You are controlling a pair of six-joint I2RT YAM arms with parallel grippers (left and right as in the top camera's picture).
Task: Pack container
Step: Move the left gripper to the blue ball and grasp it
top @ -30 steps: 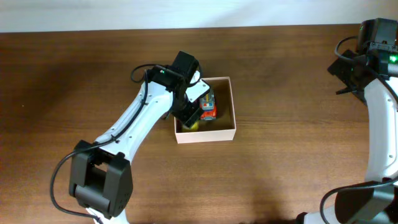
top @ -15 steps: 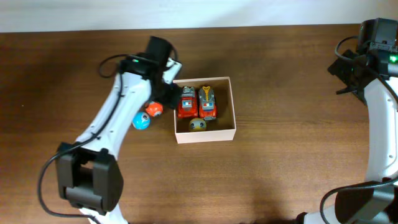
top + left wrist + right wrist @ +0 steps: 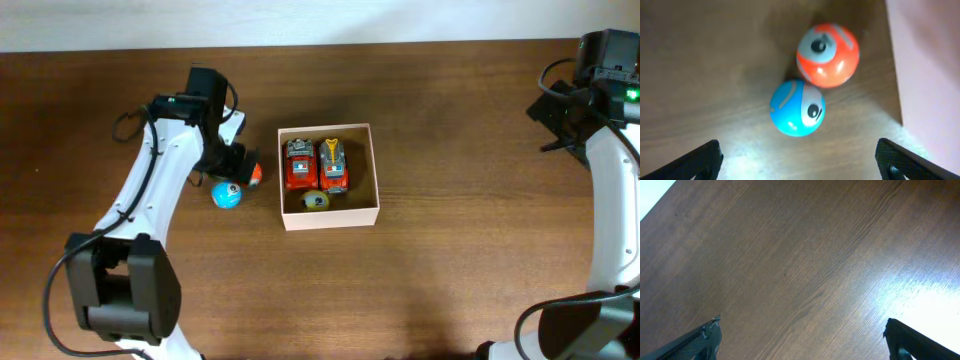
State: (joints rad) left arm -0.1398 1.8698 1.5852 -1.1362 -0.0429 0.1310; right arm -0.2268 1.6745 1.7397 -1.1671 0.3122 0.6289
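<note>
The container (image 3: 352, 216), a small white box with a tan inside, sits mid-table. It holds two red toy trucks (image 3: 299, 165) (image 3: 333, 165) side by side and a yellow ball (image 3: 317, 201) at the front. Its white wall shows at the right edge of the left wrist view (image 3: 930, 75). A blue ball (image 3: 226, 195) (image 3: 797, 107) and an orange ball (image 3: 253, 174) (image 3: 828, 48) lie touching just left of the box. My left gripper (image 3: 222, 160) (image 3: 799, 162) is open and empty above the two balls. My right gripper (image 3: 560, 115) (image 3: 805, 340) is open and empty at the far right over bare table.
The brown wooden table (image 3: 450, 280) ends at a pale strip along the far edge (image 3: 320, 20). The right wrist view shows table wood (image 3: 790, 255) and a pale corner at the top left.
My left gripper has pulled out of the box and swung left, leaving both trucks and the yellow ball inside. It now hangs over the blue and orange balls. The right arm has not moved.
</note>
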